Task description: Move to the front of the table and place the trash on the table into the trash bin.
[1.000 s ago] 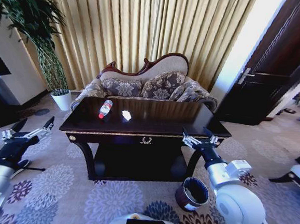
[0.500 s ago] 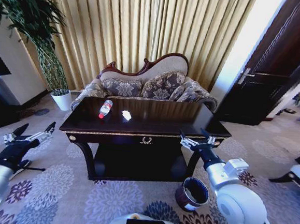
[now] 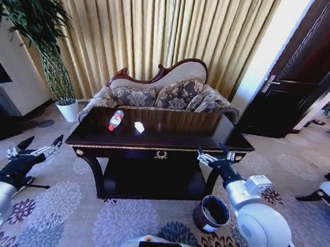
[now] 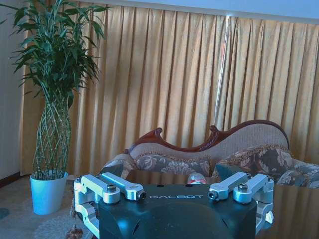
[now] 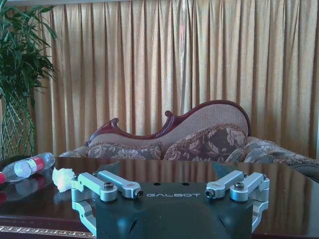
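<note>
The dark glossy table [image 3: 209,137] stands ahead of me in front of a sofa. On its left half lie a clear plastic bottle with a red label [image 3: 115,119] and a crumpled white paper [image 3: 139,126]. The right wrist view shows the same bottle [image 5: 27,167] and paper [image 5: 62,178] on the tabletop [image 5: 294,199]. The round dark trash bin [image 3: 211,213] stands on the carpet by the table's front right leg. My left gripper [image 3: 41,142] hangs open left of the table, holding nothing. My right gripper [image 3: 211,149] is open and empty at the table's front right edge, above the bin.
A patterned sofa [image 3: 167,95] sits behind the table before gold curtains. A tall plant in a white pot [image 3: 69,110] stands at the back left. A dark door [image 3: 305,83] is at the right, and a chair leg [image 3: 319,196] at the far right.
The right gripper has crept a little left along the table's front edge. The left gripper has sunk slightly. The trash and bin have not moved.
</note>
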Robot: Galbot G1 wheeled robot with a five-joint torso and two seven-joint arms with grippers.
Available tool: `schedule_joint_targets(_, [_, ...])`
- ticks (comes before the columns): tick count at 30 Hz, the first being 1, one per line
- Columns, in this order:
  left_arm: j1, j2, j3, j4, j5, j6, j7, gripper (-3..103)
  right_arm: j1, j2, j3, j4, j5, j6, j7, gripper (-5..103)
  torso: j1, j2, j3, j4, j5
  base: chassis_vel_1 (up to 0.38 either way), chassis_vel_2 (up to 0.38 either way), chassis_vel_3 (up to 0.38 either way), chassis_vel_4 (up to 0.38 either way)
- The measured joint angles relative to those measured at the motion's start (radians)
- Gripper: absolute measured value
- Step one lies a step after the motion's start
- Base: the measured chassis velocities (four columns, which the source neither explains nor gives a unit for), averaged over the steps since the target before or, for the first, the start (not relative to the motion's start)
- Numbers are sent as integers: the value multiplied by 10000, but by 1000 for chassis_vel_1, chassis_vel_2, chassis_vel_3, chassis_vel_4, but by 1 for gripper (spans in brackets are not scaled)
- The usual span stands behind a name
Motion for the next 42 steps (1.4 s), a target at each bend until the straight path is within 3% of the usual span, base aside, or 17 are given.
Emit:
schedule_joint_targets(38, [35, -149, -20, 0, 84, -154, 213, 100, -11, -206, -293, -19, 22, -304, -119, 100, 2, -1, 0, 0, 0, -68, 68, 75, -67])
schedule_joint_targets(42, [105, -203, 1, 0, 104, -468, 250, 100, 15, -347, -412, -20, 493, -613, -78, 100, 3, -2, 1, -2, 0, -42, 51, 41, -50])
